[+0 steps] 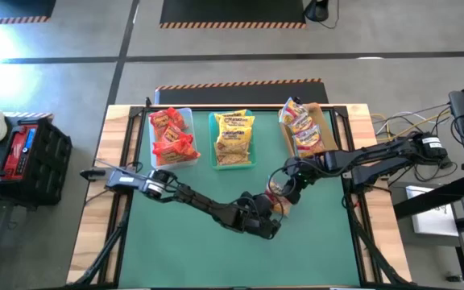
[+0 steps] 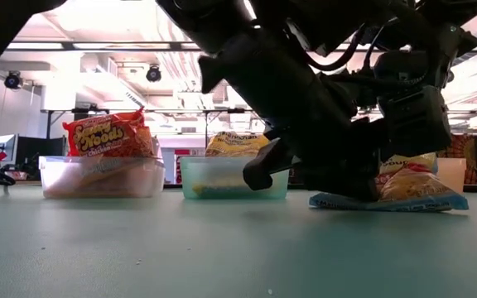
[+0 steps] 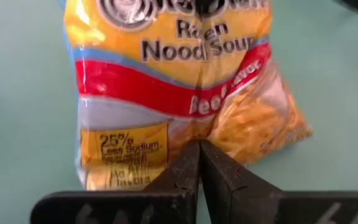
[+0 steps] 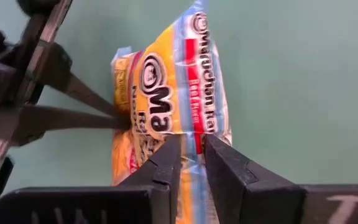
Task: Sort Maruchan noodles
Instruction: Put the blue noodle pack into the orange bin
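Near the desk [image 1: 216, 258] middle, one noodle packet [image 1: 278, 196] is left. Left pincer [image 3: 199, 163] pinches its edge, fully shut. Right pincer [image 4: 191, 155] grips it too, almost shut. At 12 o'clock, three bins [image 1: 234, 162] already hold sorted packets.

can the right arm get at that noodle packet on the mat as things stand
Probably yes: the right gripper is already at the noodle packet, fingers pinching its edge. The left gripper also grips it, which may complicate lifting.

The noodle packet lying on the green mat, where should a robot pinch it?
Pinch the noodle packet by a crimped end seam, coming from above: it lies flat on the mat, so only its thin edges fit between fingers. The left gripper appears shut on one end, and the right gripper straddles an edge.
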